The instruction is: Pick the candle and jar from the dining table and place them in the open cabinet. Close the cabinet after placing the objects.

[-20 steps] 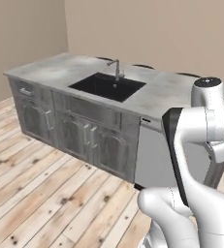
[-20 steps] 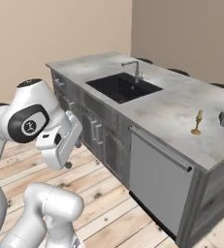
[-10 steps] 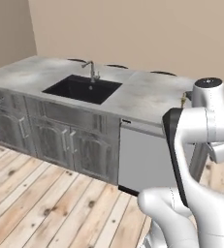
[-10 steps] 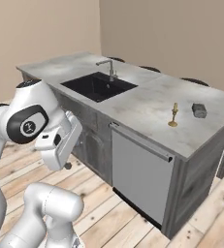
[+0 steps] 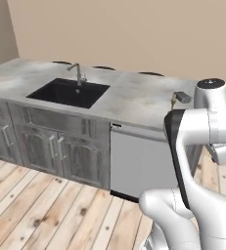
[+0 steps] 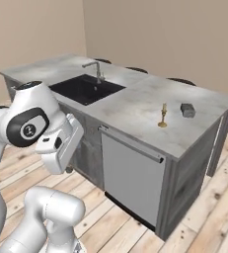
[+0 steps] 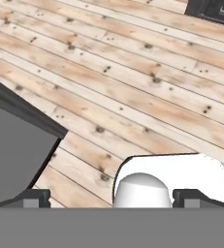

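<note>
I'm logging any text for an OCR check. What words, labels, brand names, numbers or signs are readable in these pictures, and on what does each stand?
None: no readable text in any view.
The dining table, its sink and faucet carry no lettering.
The candle and the jar bear no label.
The panel under the counter is plain.
The arm shows only a small round emblem.

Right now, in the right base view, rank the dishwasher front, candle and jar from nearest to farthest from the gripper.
1. Dishwasher front, under the tabletop, closest to the gripper.
2. Candle, on the table's right part.
3. Jar, just beyond the candle, farther right.
</note>
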### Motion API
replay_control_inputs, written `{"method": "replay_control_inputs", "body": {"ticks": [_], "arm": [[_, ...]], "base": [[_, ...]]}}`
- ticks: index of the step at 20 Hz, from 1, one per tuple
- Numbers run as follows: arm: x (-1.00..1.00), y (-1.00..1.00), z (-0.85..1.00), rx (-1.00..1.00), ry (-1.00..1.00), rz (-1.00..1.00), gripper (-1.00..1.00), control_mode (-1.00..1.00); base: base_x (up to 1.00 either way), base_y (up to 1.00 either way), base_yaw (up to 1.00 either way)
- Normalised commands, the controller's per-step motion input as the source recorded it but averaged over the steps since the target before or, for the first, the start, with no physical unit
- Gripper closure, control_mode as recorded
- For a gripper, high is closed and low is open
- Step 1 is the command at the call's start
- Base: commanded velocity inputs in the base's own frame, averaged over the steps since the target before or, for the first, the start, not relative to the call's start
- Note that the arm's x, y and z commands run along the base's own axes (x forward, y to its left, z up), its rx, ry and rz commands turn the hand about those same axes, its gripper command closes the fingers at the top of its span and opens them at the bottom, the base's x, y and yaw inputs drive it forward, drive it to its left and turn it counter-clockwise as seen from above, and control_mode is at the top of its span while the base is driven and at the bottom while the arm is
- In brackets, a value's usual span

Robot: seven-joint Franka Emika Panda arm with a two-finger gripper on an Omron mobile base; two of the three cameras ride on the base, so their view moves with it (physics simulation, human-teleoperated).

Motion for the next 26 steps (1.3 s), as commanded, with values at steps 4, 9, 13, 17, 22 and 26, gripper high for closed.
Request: {"method": "replay_control_inputs", "body": {"ticks": [4, 9, 13, 17, 22, 26], "arm": [[0.0, 0.0, 0.0, 0.0, 0.0, 0.0, -1.0, 1.0], [0.0, 0.0, 0.0, 0.0, 0.0, 0.0, -1.0, 1.0], [0.0, 0.0, 0.0, 0.0, 0.0, 0.0, -1.0, 1.0], [0.0, 0.0, 0.0, 0.0, 0.0, 0.0, -1.0, 1.0], [0.0, 0.0, 0.0, 0.0, 0.0, 0.0, -1.0, 1.0], [0.0, 0.0, 0.0, 0.0, 0.0, 0.0, -1.0, 1.0]], "base": [[0.42, 0.0, -0.22], [0.45, 0.0, -0.22], [0.5, 0.0, -0.19], [0.48, 0.0, -0.15], [0.47, 0.0, -0.14], [0.46, 0.02, -0.13]]}}
